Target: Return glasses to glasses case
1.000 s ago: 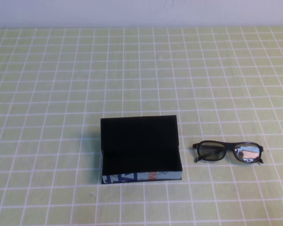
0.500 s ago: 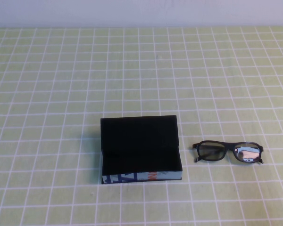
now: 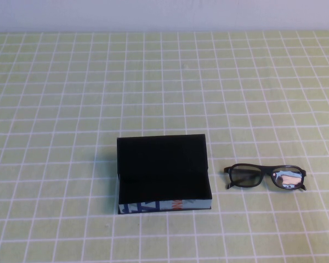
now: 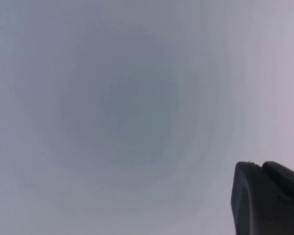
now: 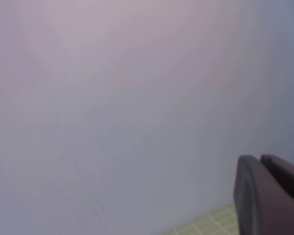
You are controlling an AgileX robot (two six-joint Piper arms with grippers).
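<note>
Left gripper moving, raised off the table, facing a blank wall; fingers pressed together, holding nothing. Right gripper likewise off the table, closed and empty, a strip of checked cloth showing below it. Glasses case near the table's front centre, lid open. Glasses just right of it, apart, resting upright on the cloth.

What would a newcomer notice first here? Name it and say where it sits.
The open glasses case, black with its lid up, sits on the green checked cloth toward the near edge. The glasses lie on the cloth just to its right, apart from it. The left gripper and right gripper show only in their wrist views, facing a blank wall.
</note>
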